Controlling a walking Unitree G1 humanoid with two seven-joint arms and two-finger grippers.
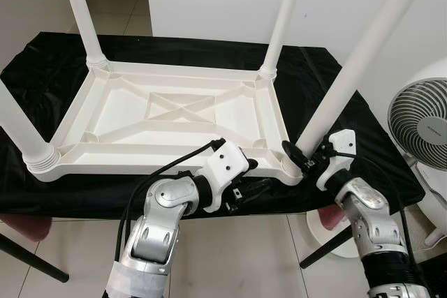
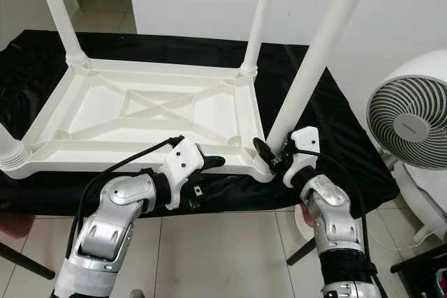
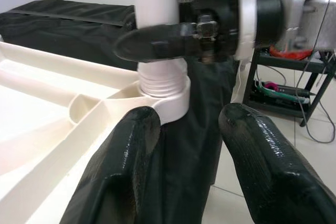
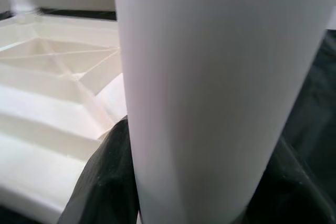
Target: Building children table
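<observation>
Black cloth drapes the worktop, pale tiles below, and the action is all at the near right corner. Right pincer is clamped around the foot of the white round plastic leg, black fingers hugging it just above the threaded collar; in its wrist view the leg sits tight between them. That leg seems to lean away to the right, as the near left one does to the left, so by my read it is the camera's view and not a real tilt in the corner socket.

Just beside it, left pincer hangs below the near rim, fingers parted and holding nothing, pointed at that same socket.

Outward from the pincers lies the white plastic children's table top, upside down on the cloth, cross ribs showing. Far across from the right pincer rise two more white legs, one at the far right corner, one at the far left; a fourth stands at the near left, well apart from both pincers. Off past the right arm stands a white floor fan.

Risks now: turning the leg if it tilts could cross the thread and jam it. Pushing sideways could slide the top on the slick cloth, off the near edge. A loosened grip could let the leg, if not fully seated, topple toward the fan.
</observation>
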